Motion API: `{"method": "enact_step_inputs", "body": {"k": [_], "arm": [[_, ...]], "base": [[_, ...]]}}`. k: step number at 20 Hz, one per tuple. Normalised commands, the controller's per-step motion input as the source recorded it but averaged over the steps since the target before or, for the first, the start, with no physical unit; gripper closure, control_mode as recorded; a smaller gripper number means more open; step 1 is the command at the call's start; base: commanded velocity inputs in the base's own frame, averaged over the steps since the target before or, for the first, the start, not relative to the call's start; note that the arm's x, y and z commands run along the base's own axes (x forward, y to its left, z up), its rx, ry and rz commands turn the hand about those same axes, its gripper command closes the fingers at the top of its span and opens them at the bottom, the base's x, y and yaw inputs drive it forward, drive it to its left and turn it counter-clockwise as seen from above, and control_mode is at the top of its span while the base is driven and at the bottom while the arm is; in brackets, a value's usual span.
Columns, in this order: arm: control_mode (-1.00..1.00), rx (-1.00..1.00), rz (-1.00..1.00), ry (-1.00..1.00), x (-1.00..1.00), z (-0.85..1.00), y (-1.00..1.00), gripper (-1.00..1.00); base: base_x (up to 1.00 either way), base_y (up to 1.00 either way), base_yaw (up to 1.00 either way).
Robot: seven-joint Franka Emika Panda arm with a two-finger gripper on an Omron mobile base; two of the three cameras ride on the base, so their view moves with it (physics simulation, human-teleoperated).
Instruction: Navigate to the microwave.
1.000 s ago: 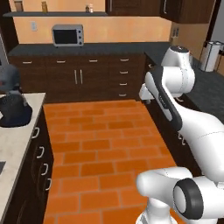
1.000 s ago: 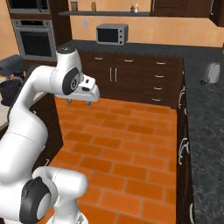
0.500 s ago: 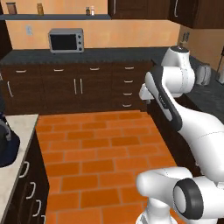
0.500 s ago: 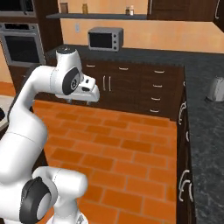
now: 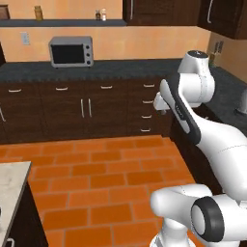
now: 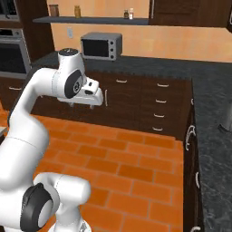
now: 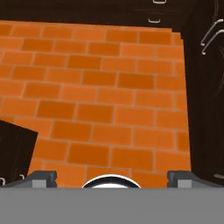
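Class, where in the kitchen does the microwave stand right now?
The microwave sits on the dark back counter, upper left in the left base view, below a wall shelf with small jars.

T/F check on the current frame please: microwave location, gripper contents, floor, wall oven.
1. The microwave sits on the dark back counter. True.
2. The gripper is holding a cup. False: nothing sits between its fingertips, which stand wide apart over the floor.
3. The floor is orange brick. True.
4. The wall oven is right of the microwave in the right base view. False: it is at the left edge, left of the microwave.
5. Small jars stand on the shelf above the microwave. True.
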Motion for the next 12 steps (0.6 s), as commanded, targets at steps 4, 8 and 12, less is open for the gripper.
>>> {"method": "enact_step_inputs", "body": {"k": [4, 8, 12], "arm": [[1.0, 0.0, 0.0, 0.0, 0.0, 0.0, 0.0, -1.0], [1.0, 0.0, 0.0, 0.0, 0.0, 0.0, 0.0, -1.0], [1.0, 0.0, 0.0, 0.0, 0.0, 0.0, 0.0, -1.0]], "base": [[1.0, 0.26, 0.0], [1.0, 0.29, 0.0], [1.0, 0.27, 0.0]]}}
